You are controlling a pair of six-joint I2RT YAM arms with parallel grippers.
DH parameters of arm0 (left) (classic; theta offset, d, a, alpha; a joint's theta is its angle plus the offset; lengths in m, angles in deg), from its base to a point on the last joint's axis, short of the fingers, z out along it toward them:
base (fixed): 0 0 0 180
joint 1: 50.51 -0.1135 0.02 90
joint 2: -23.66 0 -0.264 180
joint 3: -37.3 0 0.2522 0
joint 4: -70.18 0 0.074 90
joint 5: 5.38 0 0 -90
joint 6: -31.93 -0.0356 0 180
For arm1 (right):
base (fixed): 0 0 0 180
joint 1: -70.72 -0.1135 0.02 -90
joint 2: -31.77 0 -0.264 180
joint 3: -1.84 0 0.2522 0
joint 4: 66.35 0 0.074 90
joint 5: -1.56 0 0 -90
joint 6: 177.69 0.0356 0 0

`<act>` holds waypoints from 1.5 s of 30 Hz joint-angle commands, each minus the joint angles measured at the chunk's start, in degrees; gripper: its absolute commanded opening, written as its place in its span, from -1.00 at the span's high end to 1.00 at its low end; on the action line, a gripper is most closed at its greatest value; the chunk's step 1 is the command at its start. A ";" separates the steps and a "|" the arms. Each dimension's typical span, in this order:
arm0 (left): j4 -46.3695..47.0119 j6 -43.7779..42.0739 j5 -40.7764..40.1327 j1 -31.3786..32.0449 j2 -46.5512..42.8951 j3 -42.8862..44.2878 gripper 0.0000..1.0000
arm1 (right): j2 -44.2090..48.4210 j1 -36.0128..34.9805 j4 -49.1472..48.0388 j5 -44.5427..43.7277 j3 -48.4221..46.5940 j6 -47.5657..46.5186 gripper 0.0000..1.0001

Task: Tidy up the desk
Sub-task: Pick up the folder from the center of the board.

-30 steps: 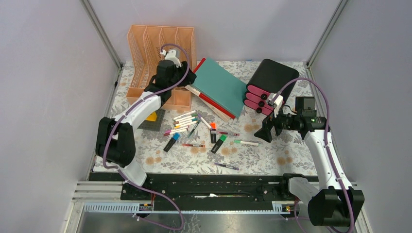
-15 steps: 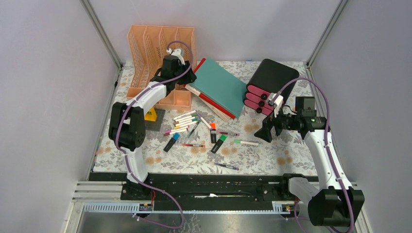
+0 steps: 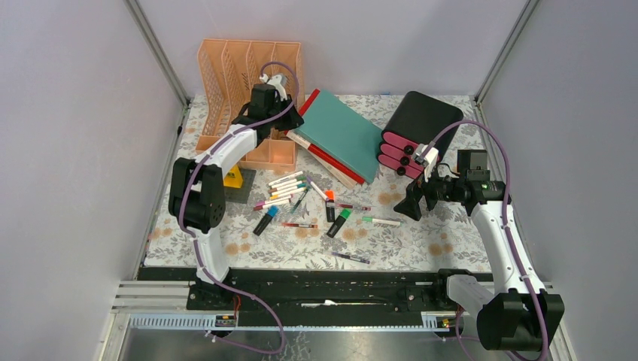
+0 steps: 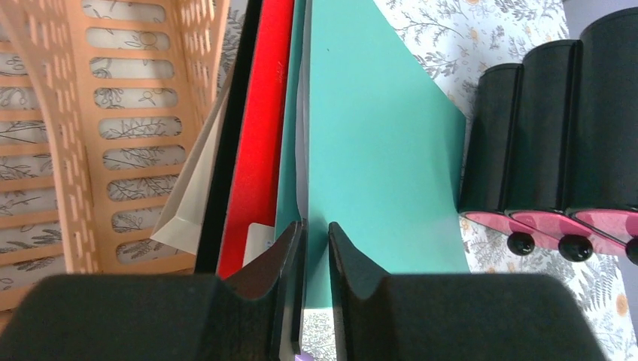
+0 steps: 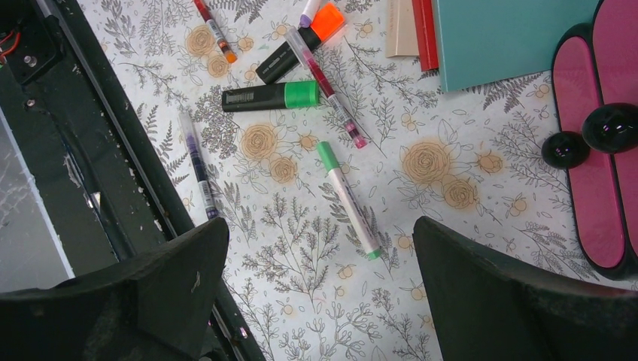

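Desk (image 3: 421, 241): the flowered cloth top fills the floor between the grey walls, and everything lies on it.
Stack: a teal book (image 3: 342, 135) lies on a red book (image 4: 259, 113) and paler ones. The stack leans against the right side of the peach file rack (image 3: 241, 68).
Left claw (image 4: 316, 233): it is clenched to a narrow slit on the near edge of the teal book, and the cover's edge runs into the gap. How deep the bite goes I cannot tell.
Right claw (image 5: 320, 233): it is released, jaws spread wide. It hovers over a white marker (image 5: 346, 199) with green ends, just in front of the black-and-pink drawer box (image 3: 417, 120).
Loose items: markers (image 3: 301, 195) and highlighters are scattered mid-desk.
Step in hand: likely lifting the teal book to file it in the rack.
Doing it well: keep the pinch firm and square on the edge, because a thin cover can bend or slide out. Raise it slowly so the red book is not dragged along. Turn it upright before steering it to a slot, clear of the rack's wall.
Risk: lifting only the cover would let the book fall open.
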 commanded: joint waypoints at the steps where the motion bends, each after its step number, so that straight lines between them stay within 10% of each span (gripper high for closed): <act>1: 1.44 1.75 4.79 0.31 -1.64 1.39 0.61 | -0.04 -0.49 -0.41 -0.22 -1.06 -0.45 -0.99; 15: 17.78 12.13 2.80 2.50 -20.35 -24.33 0.68 | 0.05 -0.51 -0.38 0.15 -1.03 -0.36 -0.99; 30: 23.27 12.77 -5.33 2.67 -32.31 -37.90 -0.59 | -0.03 -0.51 -0.36 0.09 -0.98 -0.36 -0.99; 45: 62.09 33.67 1.90 2.07 -29.36 -60.69 -0.97 | -0.34 -0.74 -0.32 0.35 -0.87 -0.56 -0.99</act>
